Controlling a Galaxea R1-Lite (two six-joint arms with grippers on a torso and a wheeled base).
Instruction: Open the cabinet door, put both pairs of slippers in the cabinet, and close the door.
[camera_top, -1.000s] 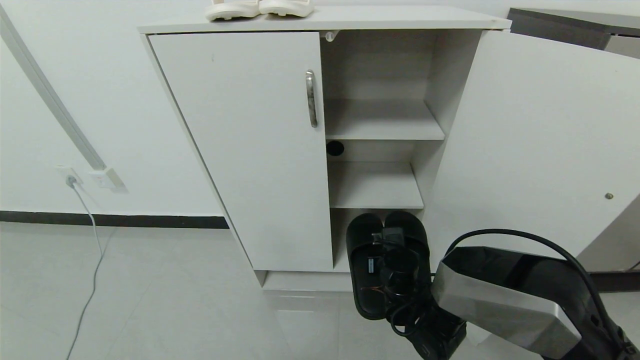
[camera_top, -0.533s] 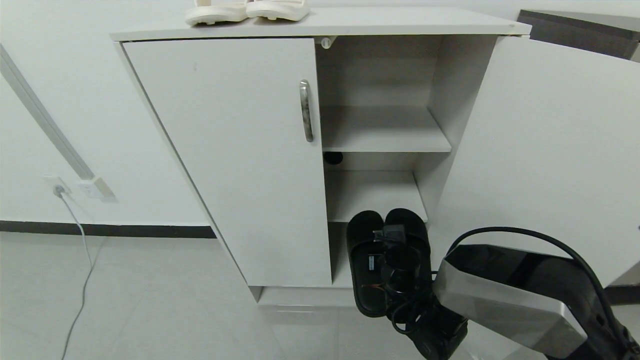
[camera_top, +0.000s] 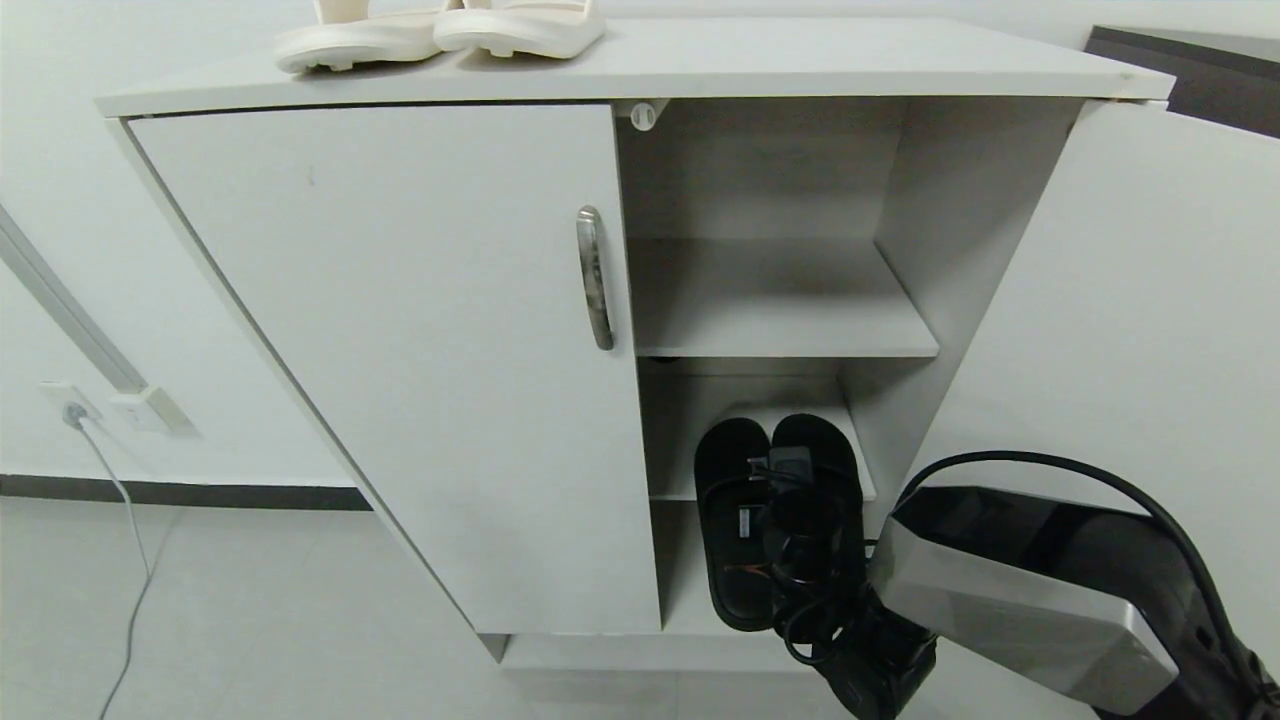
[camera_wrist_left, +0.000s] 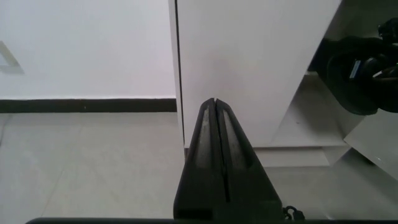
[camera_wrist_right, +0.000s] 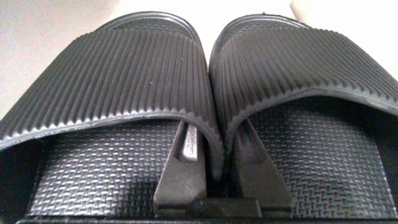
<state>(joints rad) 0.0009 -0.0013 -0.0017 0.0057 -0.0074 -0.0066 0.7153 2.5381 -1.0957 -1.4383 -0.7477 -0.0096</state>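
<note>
Black slippers (camera_top: 735, 540) clamped by right end effector (camera_wrist_right: 211, 149) probably overlap cabinet shelf (camera_top: 672, 450).

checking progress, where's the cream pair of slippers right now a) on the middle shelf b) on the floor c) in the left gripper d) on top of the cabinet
d: the cream slippers lie on top of the cabinet, while the right gripper holds the black pair.

Right arm (camera_top: 1000, 610): glossy black link, faceted silver-grey cover, black cable (camera_top: 1010, 458) looped over it, cable tangle at wrist. Left gripper (camera_wrist_left: 215, 102): matte black, tapered flat fingers (camera_wrist_left: 205, 143).
</note>
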